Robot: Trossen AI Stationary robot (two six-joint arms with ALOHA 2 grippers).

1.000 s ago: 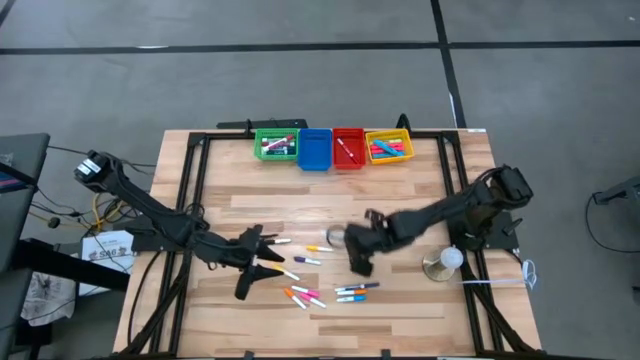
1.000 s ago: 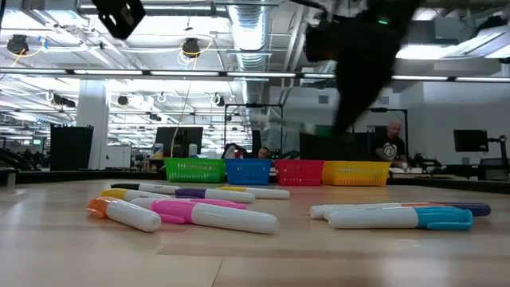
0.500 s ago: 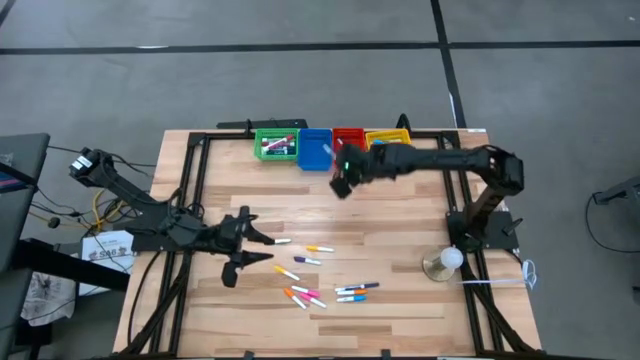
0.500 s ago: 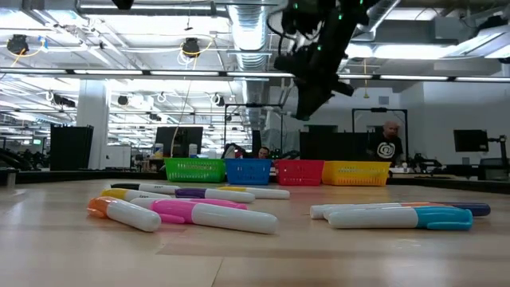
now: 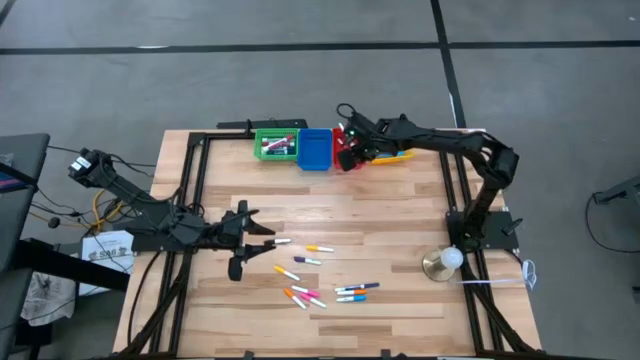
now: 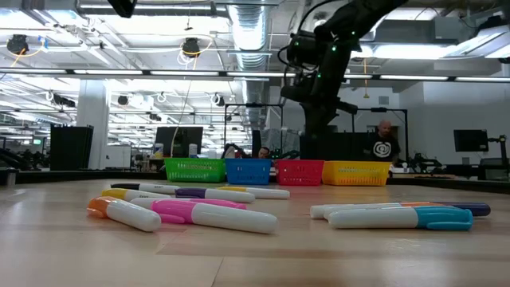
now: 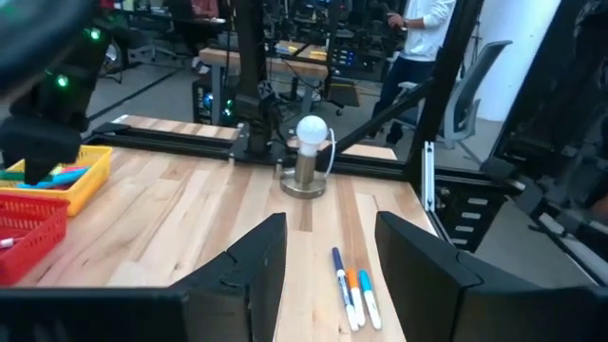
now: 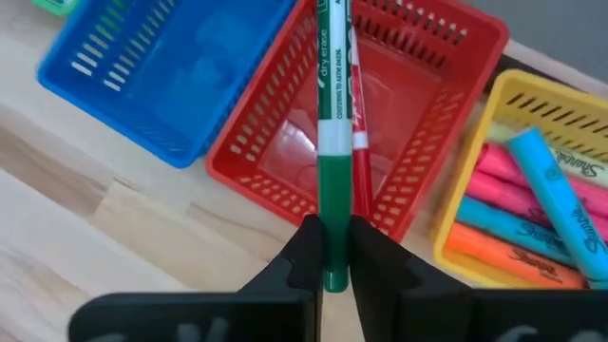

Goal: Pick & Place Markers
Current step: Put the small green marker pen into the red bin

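Right hand (image 8: 332, 249) grips a green marker (image 8: 332, 142) over the red bin (image 8: 418, 180), its far tip cropped, long axis pointing away; left hand (image 5: 243, 243) unclenched, empty.

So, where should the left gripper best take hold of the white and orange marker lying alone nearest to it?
Grip the white and orange marker at mid-barrel, from straight above, fingers closing across its thin width. It lies flat and clear of neighbours. The left gripper is open beside it.

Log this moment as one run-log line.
right gripper: shut on green marker, over red bin | left gripper: open, empty, near loose markers on table | step: drop pending
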